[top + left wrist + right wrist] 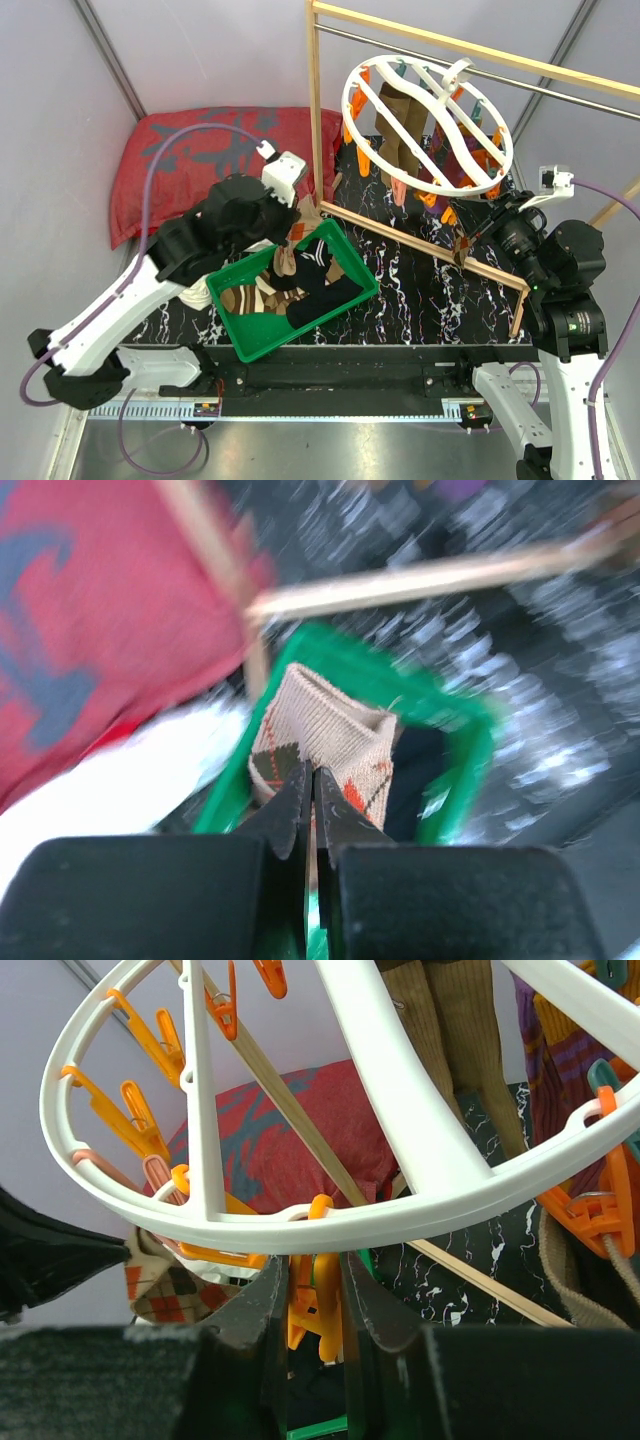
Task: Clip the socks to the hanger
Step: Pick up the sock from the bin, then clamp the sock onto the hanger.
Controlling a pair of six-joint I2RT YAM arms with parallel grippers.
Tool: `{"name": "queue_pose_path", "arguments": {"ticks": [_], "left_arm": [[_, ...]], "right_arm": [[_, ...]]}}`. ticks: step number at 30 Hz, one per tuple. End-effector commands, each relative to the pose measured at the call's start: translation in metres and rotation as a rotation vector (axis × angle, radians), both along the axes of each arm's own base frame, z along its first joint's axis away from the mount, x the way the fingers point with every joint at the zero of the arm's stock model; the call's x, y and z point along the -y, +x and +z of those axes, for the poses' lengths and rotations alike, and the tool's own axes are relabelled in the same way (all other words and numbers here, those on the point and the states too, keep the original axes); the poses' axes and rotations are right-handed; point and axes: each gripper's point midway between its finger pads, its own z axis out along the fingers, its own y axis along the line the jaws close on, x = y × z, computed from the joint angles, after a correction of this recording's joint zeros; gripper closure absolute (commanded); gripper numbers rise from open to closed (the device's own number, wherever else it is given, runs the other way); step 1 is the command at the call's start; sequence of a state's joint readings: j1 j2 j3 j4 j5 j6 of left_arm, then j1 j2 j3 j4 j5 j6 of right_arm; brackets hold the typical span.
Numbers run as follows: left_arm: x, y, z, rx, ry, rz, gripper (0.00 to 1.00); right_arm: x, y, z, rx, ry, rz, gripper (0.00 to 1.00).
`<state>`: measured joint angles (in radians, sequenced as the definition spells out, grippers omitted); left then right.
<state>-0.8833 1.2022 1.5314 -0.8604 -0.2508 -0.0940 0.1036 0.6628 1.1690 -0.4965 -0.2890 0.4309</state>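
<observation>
Socks, argyle: one argyle sock (pixel 325 745) clamped in the shut fingers of the left gripper (pixel 312 795), held over a corner of the one green basket (pixel 470 740) just below. Down in that basket, another brown-and-tan sock (pixel 250 298) beside black socks (pixel 320 285), heaped and hard to count. At the right gripper (pixel 313 1280), fingers closed on one orange clip (pixel 305 1325), directly under the rim of the single white hanger (pixel 420 1205). Beyond, two brown socks (pixel 450 1020) clipped up, tops cut off. Left wrist view blurred.

Both your grippers are clamped.
Your left black two-finger gripper (pixel 312 780) pinches a tan argyle sock (pixel 325 735); your right gripper (pixel 314 1268) squeezes an orange plastic clip (pixel 325 1312).
</observation>
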Motion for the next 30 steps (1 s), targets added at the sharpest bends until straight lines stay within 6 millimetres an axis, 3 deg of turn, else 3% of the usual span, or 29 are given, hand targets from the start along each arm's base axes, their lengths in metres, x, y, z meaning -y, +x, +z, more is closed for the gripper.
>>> {"name": "queue_pose_path", "arguments": {"ticks": [1, 2, 3, 4, 5, 7, 13, 16, 22, 30], "left_arm": [[0.058, -0.033, 0.066, 0.102, -0.372, -0.235, 1.00], [0.066, -0.037, 0.088, 0.160, -0.463, -0.266, 1.00], [0.075, -0.039, 0.079, 0.151, -0.482, -0.290, 1.00], [0.089, -0.053, 0.083, 0.137, -0.535, -0.352, 1.00], [0.099, -0.054, 0.097, 0.174, -0.601, -0.378, 1.00], [0.118, -0.063, 0.093, 0.166, -0.642, -0.418, 1.00], [0.162, -0.056, 0.097, 0.175, -0.796, -0.436, 1.00], [0.185, -0.048, 0.084, 0.136, -0.794, -0.439, 1.00], [0.205, -0.048, 0.084, 0.110, -0.837, -0.462, 1.00], [0.214, -0.051, 0.098, 0.101, -0.885, -0.489, 1.00]], "right_arm": [[-0.005, -0.006, 0.013, 0.014, 0.014, 0.034, 0.95], [-0.006, -0.006, 0.015, 0.015, 0.018, 0.037, 0.95], [-0.006, -0.006, 0.017, 0.016, 0.023, 0.037, 0.95], [-0.008, -0.007, 0.018, 0.015, 0.033, 0.047, 0.95], [-0.008, -0.008, 0.019, 0.016, 0.037, 0.050, 0.95], [-0.010, -0.009, 0.023, 0.019, 0.054, 0.060, 0.95], [-0.018, -0.015, 0.031, 0.032, 0.098, 0.107, 0.96], [-0.021, -0.017, 0.034, 0.047, 0.098, 0.127, 0.96], [-0.023, -0.019, 0.033, 0.068, 0.087, 0.144, 0.96], [-0.027, -0.018, 0.025, 0.078, 0.084, 0.173, 0.97]]}}
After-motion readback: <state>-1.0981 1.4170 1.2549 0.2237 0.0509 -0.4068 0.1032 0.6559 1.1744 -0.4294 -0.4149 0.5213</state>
